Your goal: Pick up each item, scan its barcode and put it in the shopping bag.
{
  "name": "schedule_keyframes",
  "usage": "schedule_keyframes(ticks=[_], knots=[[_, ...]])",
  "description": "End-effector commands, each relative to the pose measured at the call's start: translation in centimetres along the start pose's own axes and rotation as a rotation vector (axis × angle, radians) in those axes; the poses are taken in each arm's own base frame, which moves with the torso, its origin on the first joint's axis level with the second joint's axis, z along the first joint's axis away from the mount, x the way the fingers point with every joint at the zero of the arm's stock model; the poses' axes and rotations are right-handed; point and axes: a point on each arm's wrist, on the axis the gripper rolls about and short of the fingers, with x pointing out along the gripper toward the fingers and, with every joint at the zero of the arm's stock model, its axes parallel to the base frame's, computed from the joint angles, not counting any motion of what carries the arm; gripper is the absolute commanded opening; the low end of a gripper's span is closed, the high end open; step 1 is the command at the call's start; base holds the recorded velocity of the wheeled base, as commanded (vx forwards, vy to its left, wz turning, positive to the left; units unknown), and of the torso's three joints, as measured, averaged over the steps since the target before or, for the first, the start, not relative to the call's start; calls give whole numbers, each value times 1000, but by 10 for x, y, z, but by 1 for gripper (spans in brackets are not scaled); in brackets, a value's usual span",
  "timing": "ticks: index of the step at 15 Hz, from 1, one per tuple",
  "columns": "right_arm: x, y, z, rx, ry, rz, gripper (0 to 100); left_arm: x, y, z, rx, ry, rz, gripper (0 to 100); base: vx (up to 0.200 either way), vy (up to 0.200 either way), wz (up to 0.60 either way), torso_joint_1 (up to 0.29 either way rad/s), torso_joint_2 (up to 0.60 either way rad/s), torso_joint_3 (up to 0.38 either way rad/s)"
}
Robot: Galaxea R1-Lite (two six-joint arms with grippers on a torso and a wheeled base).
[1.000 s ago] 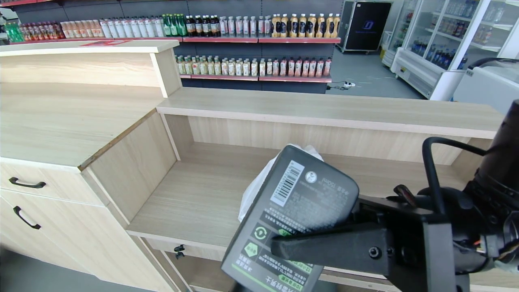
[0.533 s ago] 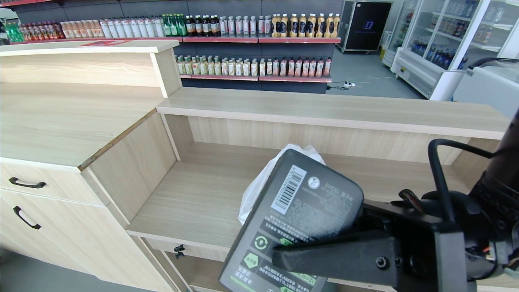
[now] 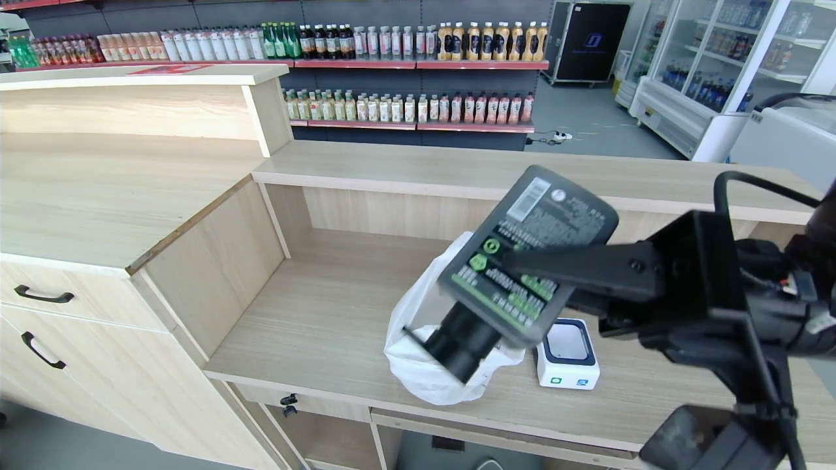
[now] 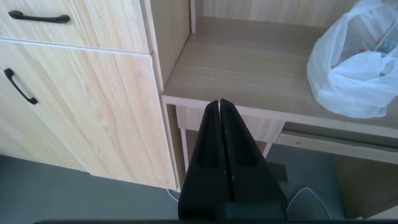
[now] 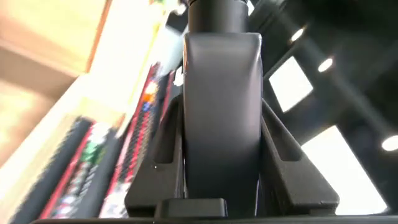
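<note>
- The right claw grips the bottle tight, up in the air over the counter.
- The bottle's cap points to 7 o'clock, at the bag.
- The scanner sits at 3 o'clock from the bag, just beside it.
- The left claw is pressed together, holding nothing, held up higher than the counter top.

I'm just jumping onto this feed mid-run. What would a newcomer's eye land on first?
The dark grey bottle clamped in the right gripper dominates the head view, tilted with its black cap down toward the white shopping bag on the wooden counter. Right beside the bag sits a small white barcode scanner, and rows of bottled drinks line the red shelves behind.
</note>
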Motion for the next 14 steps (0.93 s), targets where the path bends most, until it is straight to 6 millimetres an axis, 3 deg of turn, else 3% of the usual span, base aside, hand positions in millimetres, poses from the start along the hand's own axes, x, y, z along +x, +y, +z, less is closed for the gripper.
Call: schedule_keyframes(ticks=[1,3,4,7,10,12,14], knots=[[-69,27,-41,257,321,190,0,0,0,0,0,0,2,0,0,0,0,0,0,0],[-105,42,-43,530,482,291,0,0,0,0,0,0,2,0,0,0,0,0,0,0],[-120,36,-43,665,570,300,0,0,0,0,0,0,2,0,0,0,0,0,0,0],[-158,35,-36,1115,1085,285,0,0,0,0,0,0,2,0,0,0,0,0,0,0],[-162,49,-38,1554,1408,20,0,0,0,0,0,0,2,0,0,0,0,0,0,0],[-166,58,-32,1720,1542,-60,0,0,0,0,-1,0,2,0,0,0,0,0,0,0],[-169,66,-31,1779,1604,-78,0,0,0,0,-1,0,2,0,0,0,0,0,0,0]])
